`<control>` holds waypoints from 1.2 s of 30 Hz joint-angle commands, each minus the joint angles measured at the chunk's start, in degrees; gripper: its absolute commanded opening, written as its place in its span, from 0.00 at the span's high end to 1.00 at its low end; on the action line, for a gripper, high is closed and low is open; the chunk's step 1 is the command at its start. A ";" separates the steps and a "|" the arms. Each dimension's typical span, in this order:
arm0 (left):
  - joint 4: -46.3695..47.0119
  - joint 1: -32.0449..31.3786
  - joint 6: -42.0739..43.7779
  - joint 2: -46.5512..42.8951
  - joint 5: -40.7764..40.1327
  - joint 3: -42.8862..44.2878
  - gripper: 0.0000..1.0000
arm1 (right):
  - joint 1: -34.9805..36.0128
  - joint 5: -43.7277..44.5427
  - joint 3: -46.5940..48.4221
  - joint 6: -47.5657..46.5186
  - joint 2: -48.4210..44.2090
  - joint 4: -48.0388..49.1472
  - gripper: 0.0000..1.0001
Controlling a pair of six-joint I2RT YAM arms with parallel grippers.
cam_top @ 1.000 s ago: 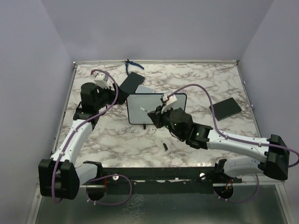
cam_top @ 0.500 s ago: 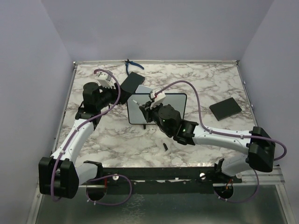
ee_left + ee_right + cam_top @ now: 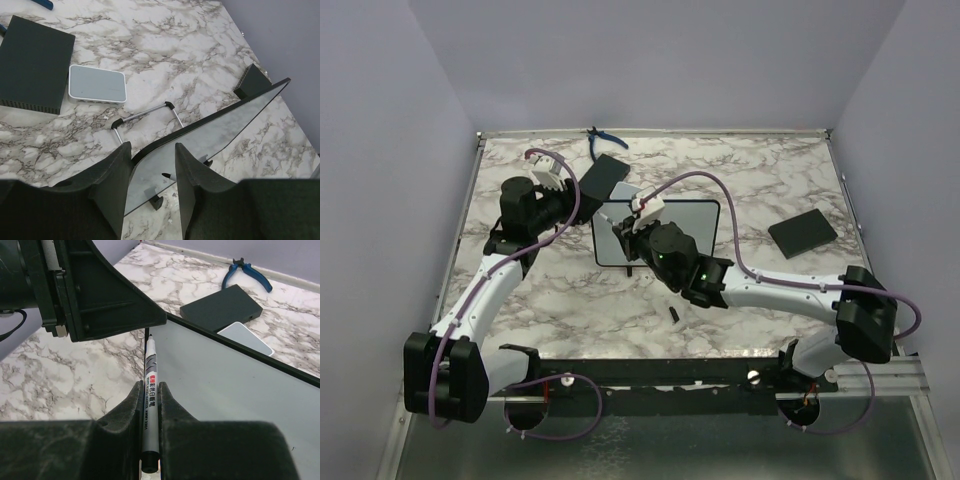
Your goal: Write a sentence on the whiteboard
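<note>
The whiteboard (image 3: 680, 225) stands propped at mid-table, its black-framed white face (image 3: 235, 375) bare; no sentence shows on it. My right gripper (image 3: 628, 232) is shut on a white marker (image 3: 150, 390), whose dark tip (image 3: 167, 176) hovers at the board's far-left corner. My left gripper (image 3: 582, 206) is at the board's left edge. In the left wrist view its jaws (image 3: 152, 147) straddle that corner of the board (image 3: 225, 120). The left finger (image 3: 117, 175) is against the black frame, and a gap shows beside the right finger (image 3: 187, 175).
A black box (image 3: 603, 177) and a grey-white pad (image 3: 630, 192) lie just behind the board, with blue pliers (image 3: 600, 140) at the back edge. A flat black rectangle (image 3: 803, 232) sits to the right. A small dark cap (image 3: 674, 315) lies in front. The board's wire prop (image 3: 145, 112) sticks out behind it.
My right arm has carried the marker a little further left, closer to the board's left corner. My left gripper's jaws have narrowed around the board's left edge.
</note>
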 commanded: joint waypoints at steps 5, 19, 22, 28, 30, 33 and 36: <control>1.39 -0.47 -0.25 0.29 1.97 -0.89 0.63 | 0.38 3.74 2.41 -1.45 2.64 1.89 1.00; 1.31 -0.83 -0.19 0.13 2.01 -0.93 0.69 | 0.38 5.97 1.99 -0.56 4.29 0.26 1.00; 1.37 -0.83 -0.19 0.03 2.06 -0.98 0.69 | 0.38 5.77 1.48 0.09 4.20 -0.22 1.00; 1.31 -0.93 -0.14 -0.21 2.06 -0.98 0.69 | 0.39 5.50 0.49 1.33 4.24 -1.38 1.00; 1.32 -0.92 -0.07 -0.23 2.05 -0.98 0.70 | 0.46 5.46 0.08 1.73 4.25 -1.67 1.00; 1.37 -0.92 -0.10 -0.36 2.03 -0.98 0.72 | 0.62 5.76 -0.46 2.18 4.16 -1.83 1.00; 1.37 -0.93 -0.06 -0.53 1.97 -0.98 0.72 | 0.86 6.64 -0.65 2.35 4.39 -2.33 1.00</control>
